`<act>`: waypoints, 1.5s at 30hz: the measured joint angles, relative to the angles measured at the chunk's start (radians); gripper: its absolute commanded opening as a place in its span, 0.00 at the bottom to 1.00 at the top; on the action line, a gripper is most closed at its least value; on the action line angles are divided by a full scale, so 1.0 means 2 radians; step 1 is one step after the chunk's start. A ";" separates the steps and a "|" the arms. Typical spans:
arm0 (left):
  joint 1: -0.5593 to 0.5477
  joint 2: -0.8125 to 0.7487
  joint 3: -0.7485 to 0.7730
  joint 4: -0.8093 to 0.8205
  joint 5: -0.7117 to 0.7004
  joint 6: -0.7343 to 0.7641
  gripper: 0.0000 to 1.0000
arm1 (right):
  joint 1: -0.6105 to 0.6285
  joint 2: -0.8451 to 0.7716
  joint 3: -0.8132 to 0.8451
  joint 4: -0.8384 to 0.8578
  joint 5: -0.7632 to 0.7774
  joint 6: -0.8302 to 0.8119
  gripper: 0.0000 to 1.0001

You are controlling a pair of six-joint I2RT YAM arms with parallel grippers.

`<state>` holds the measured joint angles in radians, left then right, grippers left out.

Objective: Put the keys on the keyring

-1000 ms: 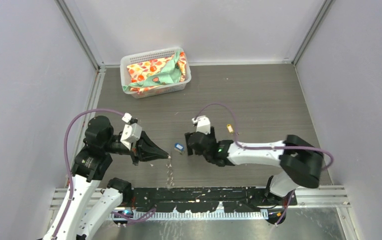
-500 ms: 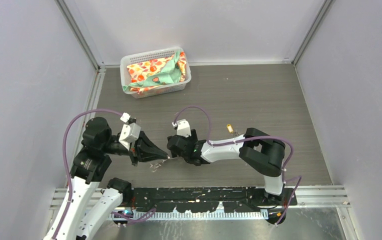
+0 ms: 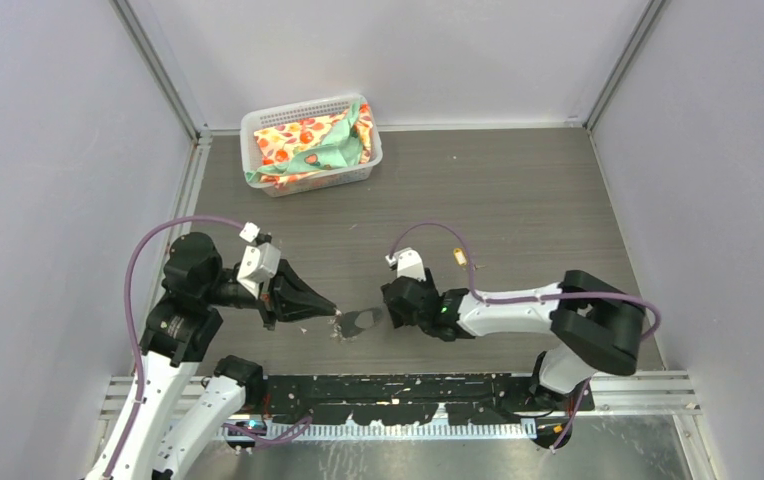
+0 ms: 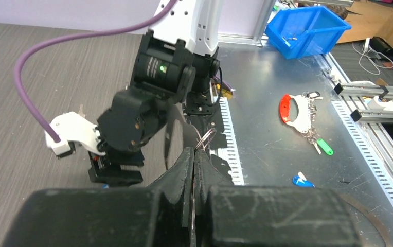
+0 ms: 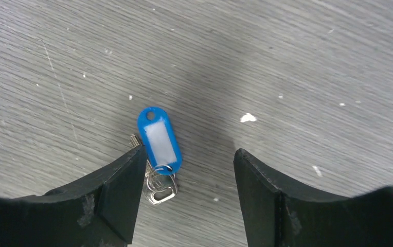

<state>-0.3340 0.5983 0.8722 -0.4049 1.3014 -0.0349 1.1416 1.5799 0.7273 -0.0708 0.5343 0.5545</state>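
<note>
Top view first. The left end effector [image 3: 334, 312] sits high over the table [image 3: 518, 200], a bit left of the middle of the near edge. Its fingers are pressed together. Whatever's in the tips is too tiny to make out from up here. The right end effector [image 3: 388, 310] is just across from it, pointing down at the table, close but not touching. The yellow key [image 3: 460, 256] lies on its own, right of the middle and further from the near edge, next to the right arm's purple cable [image 3: 436, 228]. Over in the far left corner there's a white basket [image 3: 258, 128] with some flowery cloth [image 3: 308, 140] stuffed in it.

The left wrist view is where you see it properly. That end effector [image 4: 193, 152] is clamped shut on the keyring [image 4: 204, 139], a thin metal loop poking up out of the fingertips. The right arm's black wrist fills the space right behind it. Off the table on the metal bench there's a blue bin [image 4: 307, 28], a red and white thing [image 4: 293, 110] and a green tag [image 4: 324, 148].

In the right wrist view, the end effector [image 5: 189, 154] has its fingers spread wide, holding nothing. The blue key [image 5: 158, 136] lies flat on the table between them, well over to one side. Its little silver blade looks to be right up against one fingertip [image 5: 132, 164], though I can't say for sure they touch. The other fingertip is well apart from it.
</note>
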 measured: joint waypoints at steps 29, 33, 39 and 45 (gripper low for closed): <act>0.000 0.004 -0.004 0.044 0.000 -0.031 0.00 | -0.020 -0.067 -0.061 0.013 -0.177 0.048 0.18; 0.000 0.004 -0.004 0.044 0.000 -0.031 0.00 | -0.050 -0.048 -0.046 0.021 -0.169 0.053 0.17; 0.000 0.004 -0.004 0.046 0.000 -0.031 0.00 | -0.083 -0.044 -0.031 -0.005 -0.147 0.036 0.17; 0.000 0.006 -0.007 0.051 0.000 -0.031 0.00 | -0.104 -0.043 -0.014 -0.058 -0.122 0.001 0.19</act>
<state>-0.3340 0.6094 0.8577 -0.3031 1.3022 -0.0967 0.9337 1.4933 0.6991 -0.1860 0.2909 0.5571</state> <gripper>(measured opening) 0.009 0.174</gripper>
